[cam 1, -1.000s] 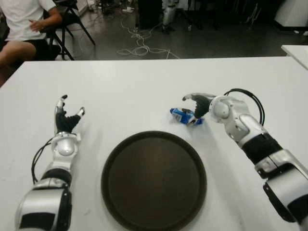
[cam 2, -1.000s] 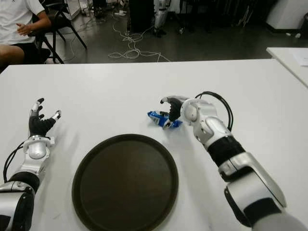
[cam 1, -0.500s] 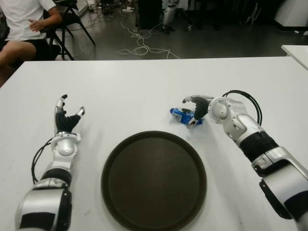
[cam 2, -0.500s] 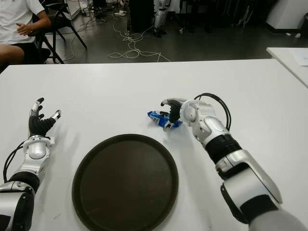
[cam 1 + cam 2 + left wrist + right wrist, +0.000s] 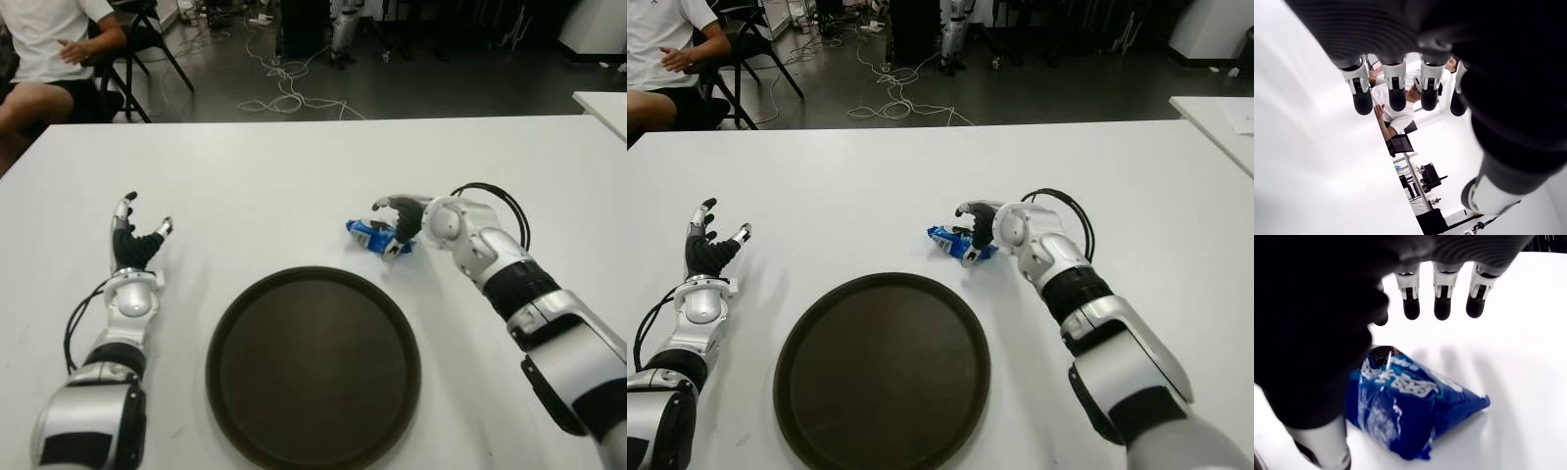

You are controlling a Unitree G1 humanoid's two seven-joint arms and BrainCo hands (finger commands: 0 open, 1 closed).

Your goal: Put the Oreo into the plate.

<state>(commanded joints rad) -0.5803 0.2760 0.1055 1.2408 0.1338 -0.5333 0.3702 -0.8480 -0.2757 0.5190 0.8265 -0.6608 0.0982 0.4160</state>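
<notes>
Left eye view: white table (image 5: 294, 176), cabled floor (image 5: 294, 98) behind.

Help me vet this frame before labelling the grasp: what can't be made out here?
- Whether the right hand touches the Oreo pack: eye views too small; in the right wrist view the palm hides the pack's near end.
- Pack's label: blurred in the wrist view.
- Plate surface: too dark to read.

- A white table (image 5: 294, 166) spreads out in front of me.
- A round dark plate (image 5: 313, 367) lies flat on it, close to me.
- A blue Oreo packet (image 5: 370, 236) lies on the table just beyond the plate's far right rim, apart from the plate.
</notes>
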